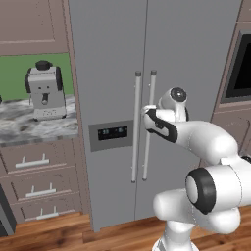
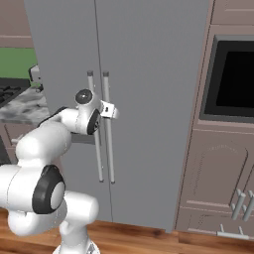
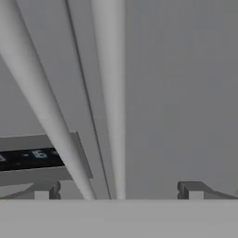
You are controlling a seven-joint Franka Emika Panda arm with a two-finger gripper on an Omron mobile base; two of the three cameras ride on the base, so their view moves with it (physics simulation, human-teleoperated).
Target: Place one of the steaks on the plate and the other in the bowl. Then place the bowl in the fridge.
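Handles of the fridge (image 1: 108,73) run 12-to-6 dead ahead of my gripper (image 3: 118,189), fingers spread wide and empty, right bar (image 3: 111,93) centred between them.

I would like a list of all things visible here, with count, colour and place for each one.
fridge: one, grey, centre, both doors closed.
bar handles: two, pale grey, vertical, at the door seam.
dispenser panel: one, dark, left door.
coffee machine: one, white and black, on the counter left of the fridge.
counter: one, marbled grey.
drawers: three, brown, under the counter.
oven: one, black, right of the fridge.
gripper: one, open, close to the handles.
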